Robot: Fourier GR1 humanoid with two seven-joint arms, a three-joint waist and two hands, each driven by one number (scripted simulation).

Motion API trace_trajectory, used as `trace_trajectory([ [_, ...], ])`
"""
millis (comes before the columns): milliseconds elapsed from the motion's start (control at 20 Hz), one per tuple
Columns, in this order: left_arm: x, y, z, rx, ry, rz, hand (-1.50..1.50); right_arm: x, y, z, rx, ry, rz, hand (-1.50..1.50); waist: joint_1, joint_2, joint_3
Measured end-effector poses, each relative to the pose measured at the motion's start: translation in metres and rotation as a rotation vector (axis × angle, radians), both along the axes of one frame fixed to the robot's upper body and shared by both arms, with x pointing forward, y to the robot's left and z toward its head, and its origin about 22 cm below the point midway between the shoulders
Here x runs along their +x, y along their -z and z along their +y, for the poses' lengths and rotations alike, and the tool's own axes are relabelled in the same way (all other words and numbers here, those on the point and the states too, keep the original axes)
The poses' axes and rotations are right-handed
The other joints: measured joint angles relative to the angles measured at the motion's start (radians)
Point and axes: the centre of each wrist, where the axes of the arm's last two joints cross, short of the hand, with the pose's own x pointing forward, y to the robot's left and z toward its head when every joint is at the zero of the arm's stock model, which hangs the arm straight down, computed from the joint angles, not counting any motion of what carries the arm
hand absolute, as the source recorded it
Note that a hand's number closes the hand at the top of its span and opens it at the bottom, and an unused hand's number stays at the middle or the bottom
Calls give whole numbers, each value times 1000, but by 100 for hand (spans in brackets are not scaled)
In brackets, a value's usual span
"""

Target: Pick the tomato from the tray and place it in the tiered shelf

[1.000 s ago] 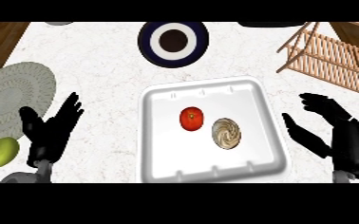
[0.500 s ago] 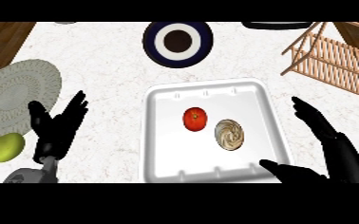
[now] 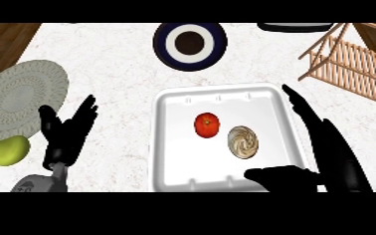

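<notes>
Tomato [image 3: 207, 125] lies in white tray [image 3: 176, 129], frame centre, just left of swirled bun [image 3: 243, 141]. Wooden shelf [image 3: 345, 62] upper right. Grey plate [image 3: 29, 97] at left; dark-rimmed plate [image 3: 190, 43] top centre. Right hand [image 3: 330, 154] open over tray's right edge, holding nothing. Left hand [image 3: 67, 132] open, lower left, empty. Green fruit [image 3: 10, 150] at left edge.

Background clutter on the marble-look counter [image 3: 117, 79]

Dark blue plate [image 3: 190, 45] with a white ring and dark brown middle sits up top. A pale woven-looking round plate [image 3: 28, 97] is off to the left, with a yellow-green fruit [image 3: 10, 150] just below it at the left edge. There's a swirly brown-and-cream round thing [image 3: 243, 141] too, and some dark item [image 3: 294, 26] cut off at the top right, can't tell what it is.
</notes>
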Motion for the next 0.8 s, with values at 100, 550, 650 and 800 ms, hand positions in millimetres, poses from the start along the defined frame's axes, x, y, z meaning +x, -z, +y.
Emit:
trace_trajectory([
  [100,0,0,3,-4,0,1,0,9,-4,14,-29,8,-4,-150,1,0,1],
  [550,-1,0,5,0,3,-13,0,48,4,68,-144,31,57,-150,2,-1,1],
  [650,0,-1,7,2,2,-3,0,56,9,78,-159,25,94,-150,2,0,1],
  [800,-1,0,6,0,1,-3,0,64,14,90,-189,10,126,-150,-1,0,2],
])
